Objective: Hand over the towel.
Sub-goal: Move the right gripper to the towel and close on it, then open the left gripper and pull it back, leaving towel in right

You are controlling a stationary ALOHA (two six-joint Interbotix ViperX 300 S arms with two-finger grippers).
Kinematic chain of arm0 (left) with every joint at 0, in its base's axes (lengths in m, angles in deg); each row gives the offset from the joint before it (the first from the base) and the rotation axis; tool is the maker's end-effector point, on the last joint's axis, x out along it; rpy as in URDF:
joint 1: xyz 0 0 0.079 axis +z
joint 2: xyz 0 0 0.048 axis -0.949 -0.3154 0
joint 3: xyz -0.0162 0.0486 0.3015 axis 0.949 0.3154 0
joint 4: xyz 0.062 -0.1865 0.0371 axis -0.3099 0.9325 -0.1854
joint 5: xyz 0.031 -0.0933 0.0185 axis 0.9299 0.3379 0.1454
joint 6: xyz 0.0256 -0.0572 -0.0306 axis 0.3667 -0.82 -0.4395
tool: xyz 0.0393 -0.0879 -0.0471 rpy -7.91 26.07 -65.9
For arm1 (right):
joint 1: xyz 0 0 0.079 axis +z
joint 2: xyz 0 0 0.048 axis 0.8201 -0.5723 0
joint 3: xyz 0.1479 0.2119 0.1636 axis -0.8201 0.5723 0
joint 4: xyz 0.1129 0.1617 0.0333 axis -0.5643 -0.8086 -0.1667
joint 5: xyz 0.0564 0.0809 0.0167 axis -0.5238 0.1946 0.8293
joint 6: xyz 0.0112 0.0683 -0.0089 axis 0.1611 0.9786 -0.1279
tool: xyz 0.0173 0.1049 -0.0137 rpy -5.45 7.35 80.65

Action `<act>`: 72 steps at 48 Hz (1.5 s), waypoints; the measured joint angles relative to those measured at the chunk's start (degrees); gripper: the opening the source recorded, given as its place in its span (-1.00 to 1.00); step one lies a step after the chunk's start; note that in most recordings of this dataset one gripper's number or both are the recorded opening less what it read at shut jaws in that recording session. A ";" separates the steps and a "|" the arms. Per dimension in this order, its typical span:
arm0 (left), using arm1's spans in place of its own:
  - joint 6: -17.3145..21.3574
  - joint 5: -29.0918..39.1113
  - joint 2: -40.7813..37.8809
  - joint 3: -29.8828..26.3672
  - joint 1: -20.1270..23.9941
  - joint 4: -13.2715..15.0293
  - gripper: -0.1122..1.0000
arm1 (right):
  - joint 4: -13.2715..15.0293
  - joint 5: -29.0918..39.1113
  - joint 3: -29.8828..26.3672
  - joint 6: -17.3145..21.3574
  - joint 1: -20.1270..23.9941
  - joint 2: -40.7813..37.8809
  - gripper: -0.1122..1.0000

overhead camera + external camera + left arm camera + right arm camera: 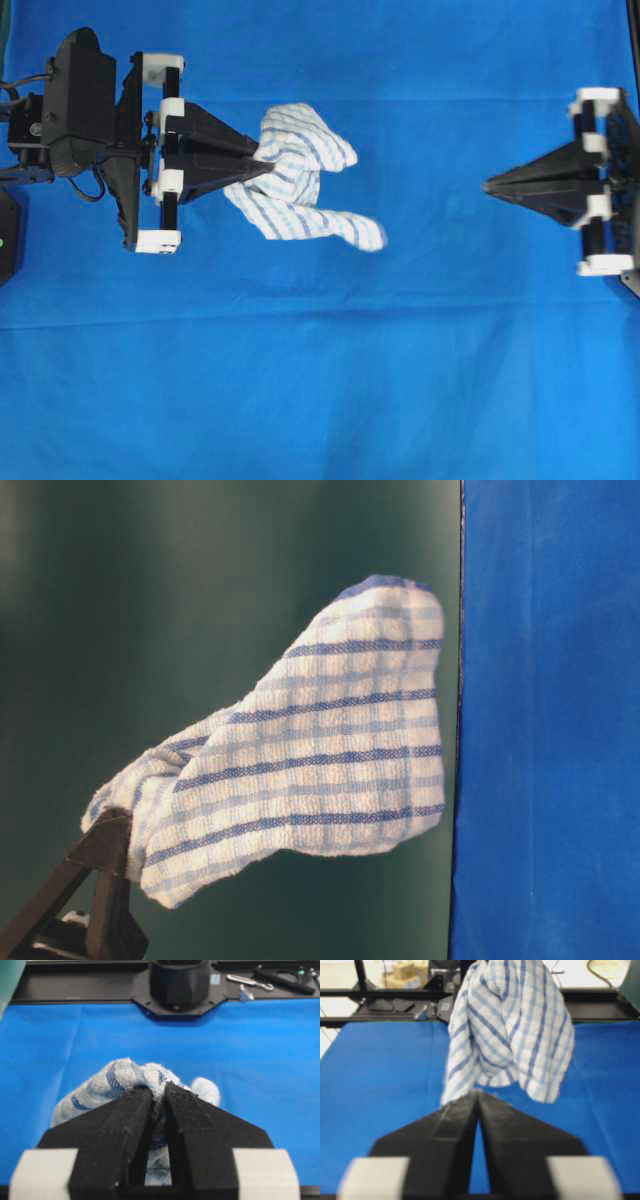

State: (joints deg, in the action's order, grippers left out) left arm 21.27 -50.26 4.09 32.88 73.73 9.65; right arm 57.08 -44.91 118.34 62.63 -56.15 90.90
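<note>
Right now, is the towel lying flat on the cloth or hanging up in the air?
Hanging in the air. The left pincer clamps one bunched corner, and the towel drapes in loose folds, not spread flat.

Matte black left hand (262, 163) — tapered black fingers (122, 1125), white end blocks.

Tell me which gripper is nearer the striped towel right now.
Left. The left gripper is clamped on the towel at its left edge in the overhead view. The right gripper sits well off to the towel's right, apart from it, holding nothing.
</note>
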 measured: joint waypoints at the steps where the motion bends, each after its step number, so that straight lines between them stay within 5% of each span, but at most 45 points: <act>1: 0.00 -0.09 0.00 -0.09 0.00 0.00 -0.71 | 0.00 -0.53 -0.53 0.00 -0.09 -1.05 -0.09; 5: 0.09 -0.44 0.00 0.00 -0.09 0.00 -0.71 | -0.35 -3.34 -2.81 0.09 -0.62 -6.42 0.33; 9: 0.09 -0.62 0.00 -0.09 -0.09 0.00 -0.71 | -0.44 -5.71 -5.36 0.09 -0.79 -11.95 0.51; 32: 0.18 -0.70 0.00 -0.09 -0.18 0.00 -0.71 | -0.79 -7.91 -24.52 0.18 -1.67 -36.04 0.53; 52: 0.18 -0.88 0.00 0.00 -0.88 0.00 -0.71 | -1.23 -5.10 -32.17 0.00 -1.93 -42.19 0.52; 57: 0.26 -0.88 0.00 0.00 -0.97 0.00 -0.71 | -1.49 -5.10 -32.17 0.09 -2.20 -42.10 0.34; 66: 0.26 -1.67 -0.09 -0.09 -1.32 0.00 -0.71 | -1.49 -4.22 -32.26 -0.44 -2.37 -42.19 -0.54; 72: 0.26 -1.76 -0.09 -0.09 -1.41 0.00 -0.71 | -1.49 -3.60 -32.17 -0.53 -2.37 -42.10 -0.57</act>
State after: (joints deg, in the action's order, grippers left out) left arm 21.54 -52.02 4.00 32.79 72.32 9.65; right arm 55.58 -48.52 86.17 62.10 -58.52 48.80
